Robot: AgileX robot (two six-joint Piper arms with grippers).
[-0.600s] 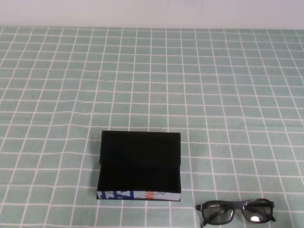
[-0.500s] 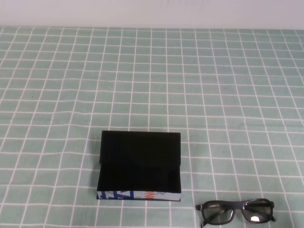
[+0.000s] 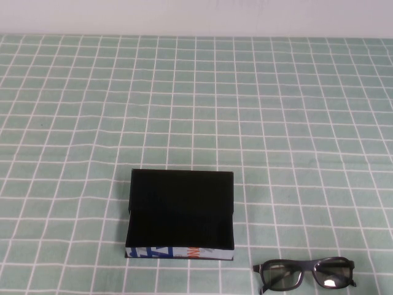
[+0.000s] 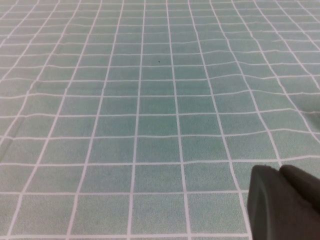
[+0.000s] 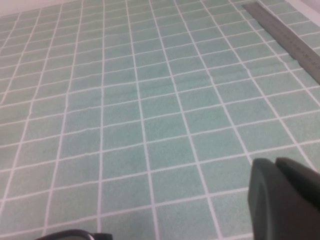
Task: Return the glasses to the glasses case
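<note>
The glasses case (image 3: pixel 182 212) is a black box lying open near the table's front, left of centre, its white strip printed blue and orange (image 3: pixel 178 252) facing me. The dark-rimmed glasses (image 3: pixel 305 273) lie on the cloth to its right, by the front edge, apart from the case. Neither arm shows in the high view. In the left wrist view my left gripper (image 4: pixel 280 170) hovers over bare cloth, fingers together, holding nothing. My right gripper (image 5: pixel 276 161) is shut and empty; a bit of the glasses' rim (image 5: pixel 75 234) shows at the edge of its wrist view.
A green cloth with a white grid (image 3: pixel 196 110) covers the table up to the white wall at the back. A grey metal strip (image 5: pixel 285 35) lies along the cloth's edge in the right wrist view.
</note>
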